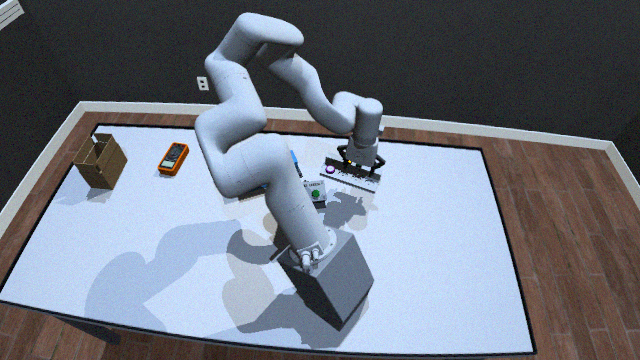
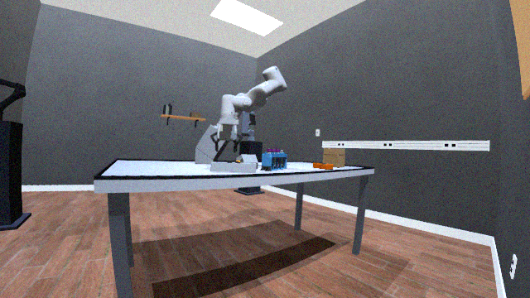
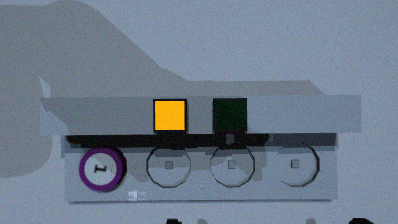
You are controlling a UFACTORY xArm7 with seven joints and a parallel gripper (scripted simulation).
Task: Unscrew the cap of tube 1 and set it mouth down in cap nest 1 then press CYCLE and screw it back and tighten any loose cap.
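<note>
Gripper (image 1: 361,169): spread wide, holding nothing, above the cap tray (image 3: 325,187). Cap 1 (image 3: 101,169): seated in nest 1. Amber lamp (image 3: 170,115) lit, green lamp (image 3: 229,115) dark; aspirate apparently running. Outstanding: recapping, tightness check, READY.

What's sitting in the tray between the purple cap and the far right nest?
Two vacant cap nests and lie between the purple cap in nest 1 and the rightmost nest, which is vacant too. The wrist view shows it best.
</note>
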